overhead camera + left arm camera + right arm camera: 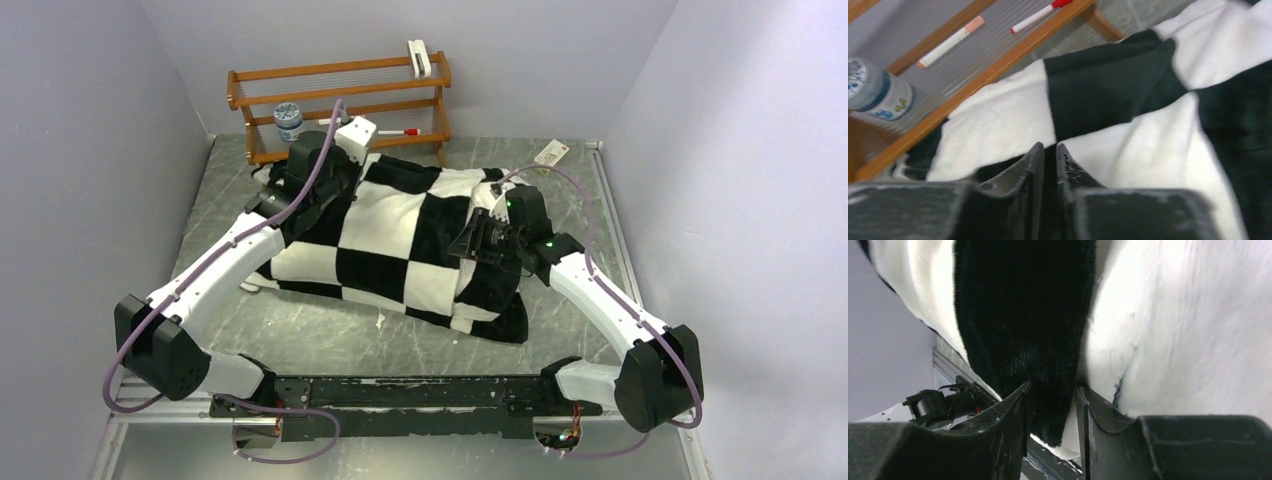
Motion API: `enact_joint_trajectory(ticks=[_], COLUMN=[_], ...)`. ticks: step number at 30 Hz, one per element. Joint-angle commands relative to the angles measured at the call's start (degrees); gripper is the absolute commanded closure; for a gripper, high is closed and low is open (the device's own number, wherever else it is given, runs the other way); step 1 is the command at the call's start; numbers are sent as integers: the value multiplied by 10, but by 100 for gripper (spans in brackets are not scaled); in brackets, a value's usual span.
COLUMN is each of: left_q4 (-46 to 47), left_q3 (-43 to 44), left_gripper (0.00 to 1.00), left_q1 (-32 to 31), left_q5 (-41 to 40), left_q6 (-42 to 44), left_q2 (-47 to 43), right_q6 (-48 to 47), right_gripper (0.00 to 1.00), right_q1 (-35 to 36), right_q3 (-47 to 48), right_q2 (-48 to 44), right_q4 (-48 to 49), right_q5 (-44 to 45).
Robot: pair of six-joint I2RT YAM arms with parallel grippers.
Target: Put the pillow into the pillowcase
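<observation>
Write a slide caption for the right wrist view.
Right hand straddling a black fold of the checkered pillowcase.

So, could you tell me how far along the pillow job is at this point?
Mostly done: the pillowcase bulges full on the table, so the pillow looks largely inside. In hand: the left hand hovers empty over the case's far left end; the right hand straddles a black flap at the opening, bare pillow beside it. Left: tucking that last bit in and pulling the case over.
</observation>
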Motion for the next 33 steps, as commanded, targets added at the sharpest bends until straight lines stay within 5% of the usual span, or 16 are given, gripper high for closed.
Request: enact_joint_trajectory(ticks=[1,2,5,13,17,33], left_q4=[-34,-28,17,23,38,77], left_q3=[52,40,-2,24,7,-55], left_gripper=[57,47,35,43,43,45], left_q1=[-3,-3,-22,-148,-149,-149], left_q5=[54,61,75,28,37,97], left_q6=[-57,-77,-164,-219,-244,-282], left_q2=[-18,-29,-72,-19,4,28], right_q6=[20,11,-18,-66,-63,-94], right_gripper=[59,56,52,70,72,80], right_q1=[10,10,10,10,10,16], right_q3=[20,37,92,131,114,108], right_q2=[-23,-29,-50,-33,-16,51], right_q4=[29,6,-55,-110,-73,-121], right_q5=[34,50,125,252,215,367])
